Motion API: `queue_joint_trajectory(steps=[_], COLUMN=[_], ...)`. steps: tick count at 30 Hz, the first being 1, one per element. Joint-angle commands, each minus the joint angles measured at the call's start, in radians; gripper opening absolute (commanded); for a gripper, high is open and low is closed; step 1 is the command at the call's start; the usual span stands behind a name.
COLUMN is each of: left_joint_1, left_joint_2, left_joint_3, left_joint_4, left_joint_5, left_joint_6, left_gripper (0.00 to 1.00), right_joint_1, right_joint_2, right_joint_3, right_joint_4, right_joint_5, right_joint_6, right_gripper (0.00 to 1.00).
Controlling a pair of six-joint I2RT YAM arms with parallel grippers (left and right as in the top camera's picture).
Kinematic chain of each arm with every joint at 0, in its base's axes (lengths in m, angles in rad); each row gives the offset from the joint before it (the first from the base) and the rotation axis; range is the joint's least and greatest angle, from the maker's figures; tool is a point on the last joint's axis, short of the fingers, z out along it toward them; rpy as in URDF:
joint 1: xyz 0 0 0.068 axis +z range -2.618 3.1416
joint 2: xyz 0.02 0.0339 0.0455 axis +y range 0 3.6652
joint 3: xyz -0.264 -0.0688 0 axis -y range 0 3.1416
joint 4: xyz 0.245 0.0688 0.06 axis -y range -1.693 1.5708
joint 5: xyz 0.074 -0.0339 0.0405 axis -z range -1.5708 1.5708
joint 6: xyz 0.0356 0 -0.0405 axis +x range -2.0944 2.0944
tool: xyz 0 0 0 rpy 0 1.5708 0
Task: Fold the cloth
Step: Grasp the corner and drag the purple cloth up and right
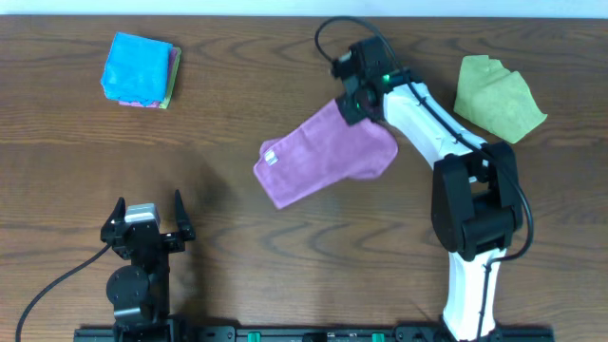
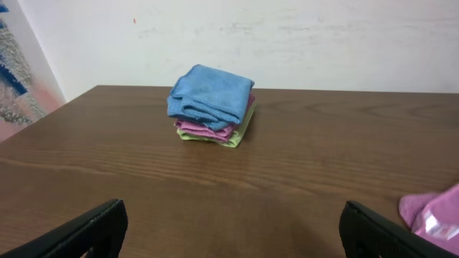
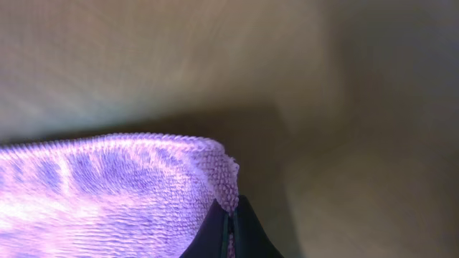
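The purple cloth [image 1: 323, 154] lies near the middle of the table, with its white tag [image 1: 271, 158] at the left corner. My right gripper [image 1: 353, 106] is shut on the cloth's far right corner. In the right wrist view the pinched cloth [image 3: 136, 193] fills the lower left, and the two fingertips [image 3: 229, 233] press together on its edge. A corner of the cloth [image 2: 434, 215] shows at the right of the left wrist view. My left gripper [image 1: 148, 217] rests at the near left, open and holding nothing, well apart from the cloth.
A stack of folded cloths with a blue one on top [image 1: 140, 69] sits at the far left, and shows as the stack [image 2: 211, 106] ahead of the left gripper. A crumpled lime-green cloth [image 1: 496, 97] lies at the far right, beside the right arm.
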Motion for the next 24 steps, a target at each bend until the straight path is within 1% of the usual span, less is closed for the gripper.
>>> queue_joint_trajectory(steps=[1,4,11,17,22,24], left_joint_1=[-0.004,-0.004,-0.004,-0.004,-0.004,-0.004], left_joint_2=[-0.003,-0.003,-0.003,-0.003,-0.003,-0.003], left_joint_3=[-0.035,-0.035,-0.035,-0.035,-0.035,-0.035], left_joint_4=[-0.021,-0.021,-0.021,-0.021,-0.021,-0.021], left_joint_5=[-0.025,-0.025,-0.025,-0.025,-0.025,-0.025], left_joint_6=[-0.011,-0.011,-0.011,-0.011,-0.011,-0.011], left_gripper=[0.95,0.95,0.95,0.95,0.95,0.95], right_joint_1=[-0.008,-0.013,-0.009,-0.010,-0.008,-0.007], right_joint_2=[0.008,0.008,-0.001,-0.006,-0.024,-0.045], right_joint_3=[0.040,0.050,0.139,0.258,0.345,0.374], right_joint_4=[0.050,0.087,0.038,-0.016,-0.091,-0.100], right_joint_5=[0.148,0.172,0.136,0.270,0.282,0.325], right_joint_6=[0.087,0.123,0.125,0.125,0.141,0.140], right_gripper=[0.01,0.01,0.01,0.01,0.01,0.01])
